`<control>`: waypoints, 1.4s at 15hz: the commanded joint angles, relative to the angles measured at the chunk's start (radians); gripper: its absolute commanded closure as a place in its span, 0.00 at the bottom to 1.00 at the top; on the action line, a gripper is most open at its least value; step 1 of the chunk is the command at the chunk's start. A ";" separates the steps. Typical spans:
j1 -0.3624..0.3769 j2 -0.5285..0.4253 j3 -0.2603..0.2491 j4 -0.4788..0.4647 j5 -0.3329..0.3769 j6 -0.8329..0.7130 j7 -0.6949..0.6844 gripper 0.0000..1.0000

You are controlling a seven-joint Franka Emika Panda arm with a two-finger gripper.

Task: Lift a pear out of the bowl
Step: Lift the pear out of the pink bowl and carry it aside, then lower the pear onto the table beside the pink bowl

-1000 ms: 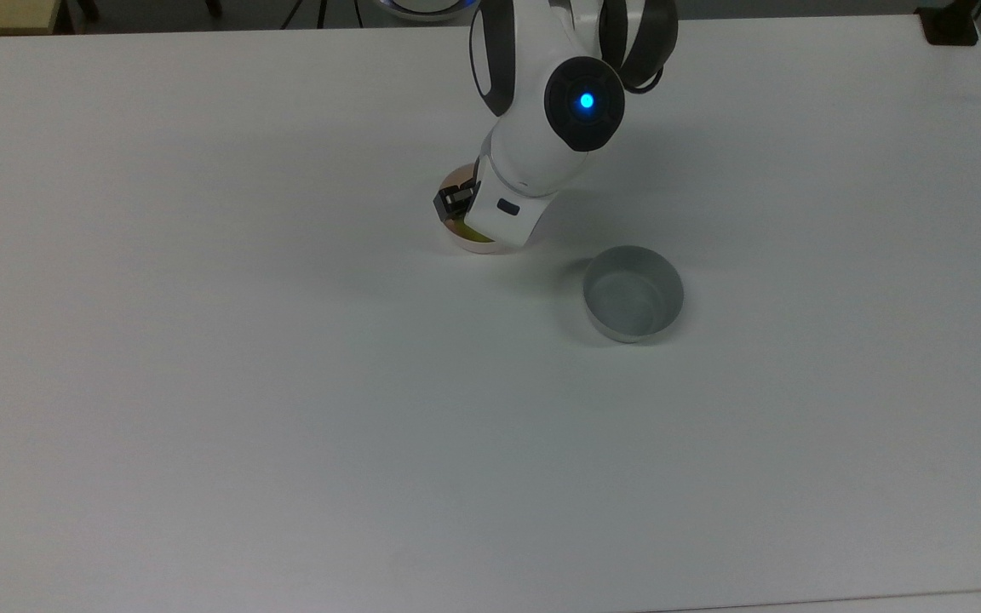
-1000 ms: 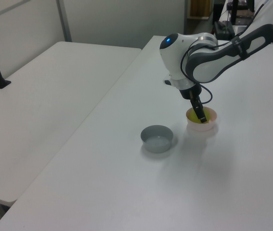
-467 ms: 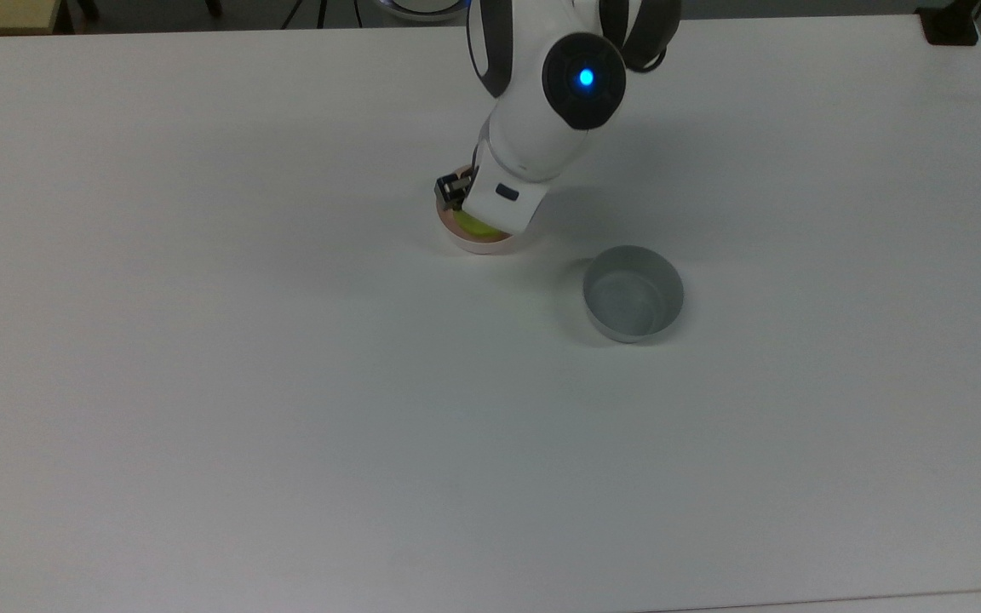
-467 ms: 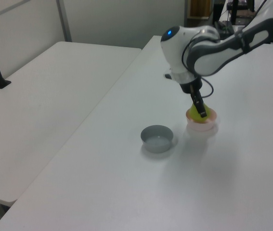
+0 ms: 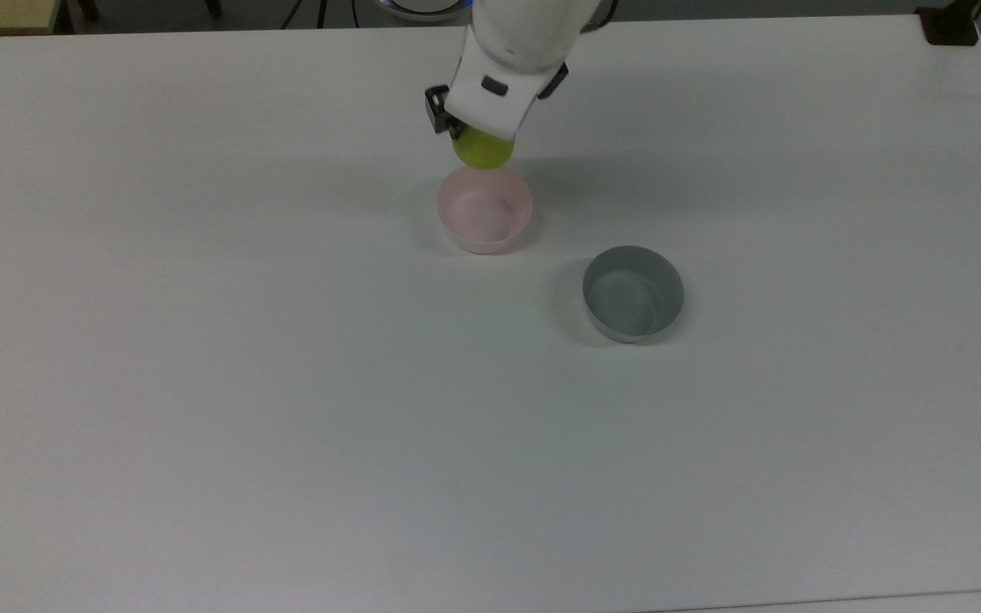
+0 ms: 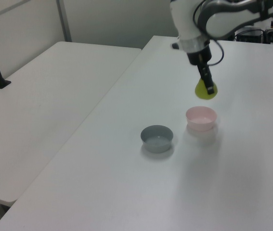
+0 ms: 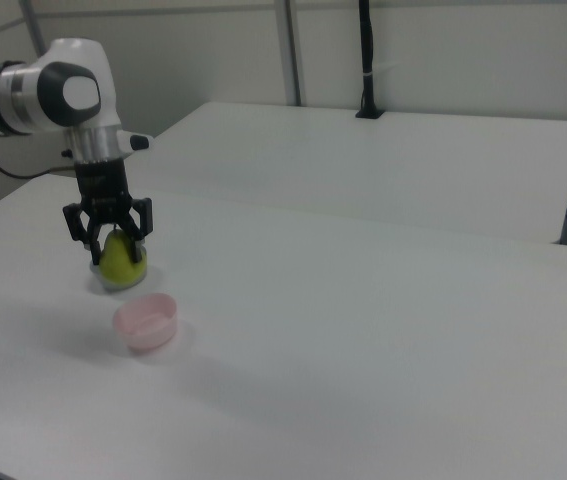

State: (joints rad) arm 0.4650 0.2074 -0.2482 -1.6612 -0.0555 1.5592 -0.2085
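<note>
I see my gripper (image 7: 109, 243) closed on the pear (image 7: 121, 260), holding it in the air above the pink bowl (image 5: 484, 220), near the worktop (image 5: 201, 383)'s far edge in the top view. The grey bowl (image 5: 633, 292) stands just beside the pink one, apart from it. Wide free surface lies toward the near edge.

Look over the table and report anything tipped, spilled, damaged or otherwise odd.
Nothing stands out. The pink bowl and grey bowl sit upright and apart on the table; the gripper holds the pear intact above the pink bowl.
</note>
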 commanded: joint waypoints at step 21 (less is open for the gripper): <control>-0.359 0.222 0.012 0.057 -0.030 0.185 -0.164 0.69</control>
State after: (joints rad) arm 0.0999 0.3919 -0.2325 -1.5981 -0.0674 1.6951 -0.3857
